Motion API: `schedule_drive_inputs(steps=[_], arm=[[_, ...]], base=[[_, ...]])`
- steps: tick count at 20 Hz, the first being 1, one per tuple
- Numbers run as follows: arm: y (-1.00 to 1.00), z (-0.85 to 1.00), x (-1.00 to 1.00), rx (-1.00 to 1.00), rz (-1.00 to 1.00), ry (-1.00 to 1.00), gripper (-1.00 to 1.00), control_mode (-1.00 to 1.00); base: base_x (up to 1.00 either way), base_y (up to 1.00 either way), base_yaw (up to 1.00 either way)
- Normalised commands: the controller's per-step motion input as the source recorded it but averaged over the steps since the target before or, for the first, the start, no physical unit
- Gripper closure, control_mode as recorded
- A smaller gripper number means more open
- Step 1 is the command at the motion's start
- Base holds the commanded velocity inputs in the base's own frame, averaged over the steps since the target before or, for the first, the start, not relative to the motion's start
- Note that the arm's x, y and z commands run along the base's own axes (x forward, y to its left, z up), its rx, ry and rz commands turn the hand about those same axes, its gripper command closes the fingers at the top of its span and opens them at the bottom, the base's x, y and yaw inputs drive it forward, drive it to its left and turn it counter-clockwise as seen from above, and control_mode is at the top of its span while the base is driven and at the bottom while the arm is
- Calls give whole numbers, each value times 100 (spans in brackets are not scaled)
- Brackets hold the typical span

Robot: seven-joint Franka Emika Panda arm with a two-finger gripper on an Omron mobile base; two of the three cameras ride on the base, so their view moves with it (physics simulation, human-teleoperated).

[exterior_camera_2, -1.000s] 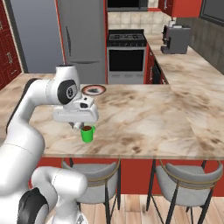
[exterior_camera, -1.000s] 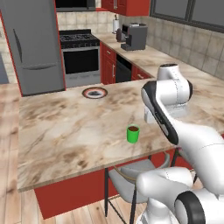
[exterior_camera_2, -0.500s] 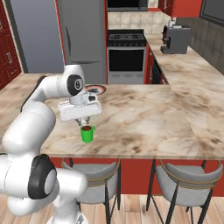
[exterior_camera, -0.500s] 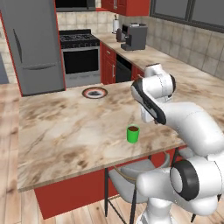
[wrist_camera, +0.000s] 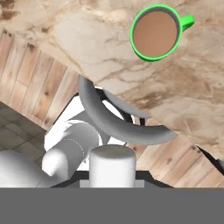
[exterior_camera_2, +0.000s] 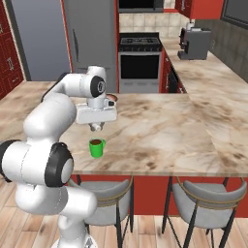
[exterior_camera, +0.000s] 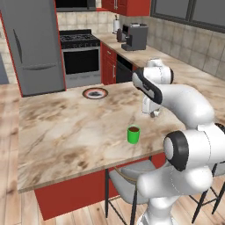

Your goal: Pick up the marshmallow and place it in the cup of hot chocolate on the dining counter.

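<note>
Jaws clamped on the marshmallow (wrist_camera: 112, 165), a light, squashy lump best pinched gently across its round sides, hanging above the worktop (exterior_camera: 66, 132) beside the cup (wrist_camera: 156, 33).

Dining counter (exterior_camera: 66, 132): beige-and-brown marbled stone slab, smooth, faint sheen; red cabinet sides, matt.
Bright green cylindrical cup (exterior_camera: 133, 134): smooth, plastic-looking, brown liquid inside.
White stubby marshmallow (wrist_camera: 112, 165): matt, soft-looking.
Grey stool seat (exterior_camera_2: 201, 196): matt cushion, dark thin metal legs.
Floor (exterior_camera_2: 145, 232): light wood planks.
Refrigerator (exterior_camera: 33, 44): grey brushed metal.
</note>
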Motion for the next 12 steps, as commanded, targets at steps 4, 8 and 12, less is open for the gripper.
schedule_drive_inputs(steps=[4,8,12], arm=[[7,-19,19,20,6,0,100,-100],[13,-23,7,2,2,0,100,-100],[4,-9,0,-4,2,0,100,-100]], base=[[0,0,0],[0,0,0],[0,0,0]])
